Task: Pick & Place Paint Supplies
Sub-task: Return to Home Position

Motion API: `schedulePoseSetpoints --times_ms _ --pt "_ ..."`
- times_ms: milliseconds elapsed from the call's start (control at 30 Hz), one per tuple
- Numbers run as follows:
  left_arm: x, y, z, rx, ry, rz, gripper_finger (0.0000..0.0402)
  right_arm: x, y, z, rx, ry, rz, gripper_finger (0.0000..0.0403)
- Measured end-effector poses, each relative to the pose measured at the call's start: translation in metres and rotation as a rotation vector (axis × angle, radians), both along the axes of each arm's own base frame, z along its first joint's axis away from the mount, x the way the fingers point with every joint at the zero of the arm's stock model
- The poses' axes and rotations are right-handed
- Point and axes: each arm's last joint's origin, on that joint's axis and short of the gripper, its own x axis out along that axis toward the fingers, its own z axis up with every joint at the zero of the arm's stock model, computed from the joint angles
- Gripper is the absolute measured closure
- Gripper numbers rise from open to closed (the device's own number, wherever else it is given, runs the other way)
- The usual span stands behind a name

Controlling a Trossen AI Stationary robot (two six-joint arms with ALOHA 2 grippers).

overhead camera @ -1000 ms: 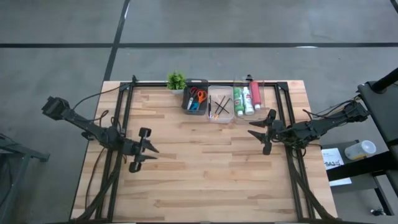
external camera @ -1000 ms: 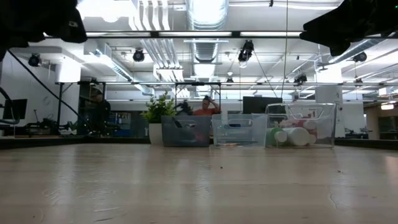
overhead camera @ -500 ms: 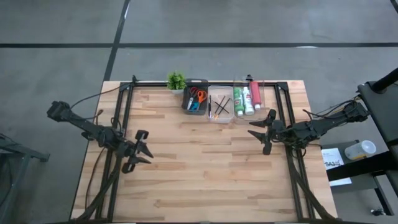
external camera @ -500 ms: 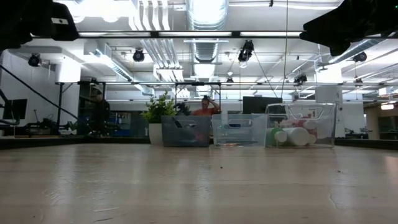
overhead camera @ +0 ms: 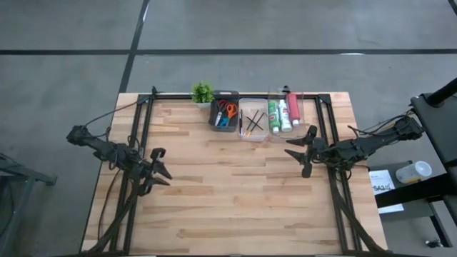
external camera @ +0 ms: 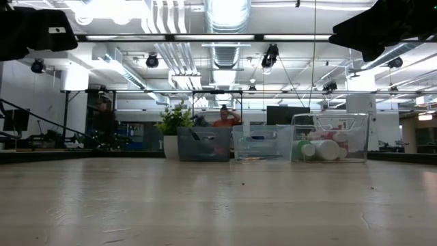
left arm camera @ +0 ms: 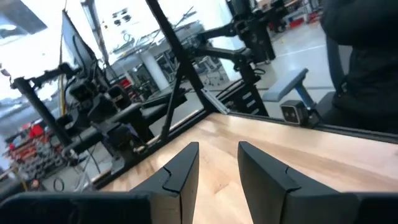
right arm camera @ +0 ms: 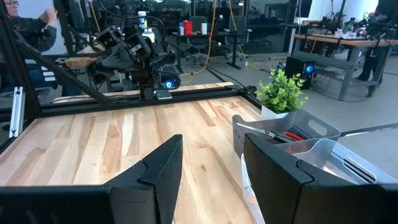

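The paint supplies lie in three bins at the table's far edge. A dark bin (overhead camera: pixel 224 114) holds scissors (overhead camera: pixel 228 109) with red, orange and blue handles. A clear bin (overhead camera: pixel 253 120) holds thin dark brushes. Another clear bin (overhead camera: pixel 285 114) holds green, white and pinkish-red tubes (overhead camera: pixel 283 113). My left gripper (overhead camera: pixel 165 174) hangs open over the table's left side, level, with nothing between its fingers (left arm camera: pixel 219 149). My right gripper (overhead camera: pixel 289 147) stands open just near of the tube bin, level and pointing left, also holding nothing (right arm camera: pixel 212 143).
A small green potted plant (overhead camera: pixel 203 93) stands left of the dark bin at the far edge. Black frame rails (overhead camera: pixel 140 135) run along the table's left, right and far sides. The wide wooden middle (overhead camera: pixel 228 185) of the table is bare.
My left gripper has drawn back toward the table's left edge, sinking slightly and rolling a little, its fingers staying open. The right arm has kept still, and nothing in the bins has moved.
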Motion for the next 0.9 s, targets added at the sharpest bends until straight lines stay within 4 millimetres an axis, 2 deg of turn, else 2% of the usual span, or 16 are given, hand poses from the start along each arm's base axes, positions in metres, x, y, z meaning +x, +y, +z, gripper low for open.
schedulePoseSetpoints --times_ms 300,900 --pt "0.0015 0.0015 -0.0014 -0.105 0.068 0.063 0.0284 0.0 0.0 -0.0001 0.0 0.001 -0.001 0.0235" --pt "0.0016 0.0015 -0.0015 -0.064 0.05 0.066 0.0284 0.0 0.0 0.0 0.0 0.0 0.0 0.0235"
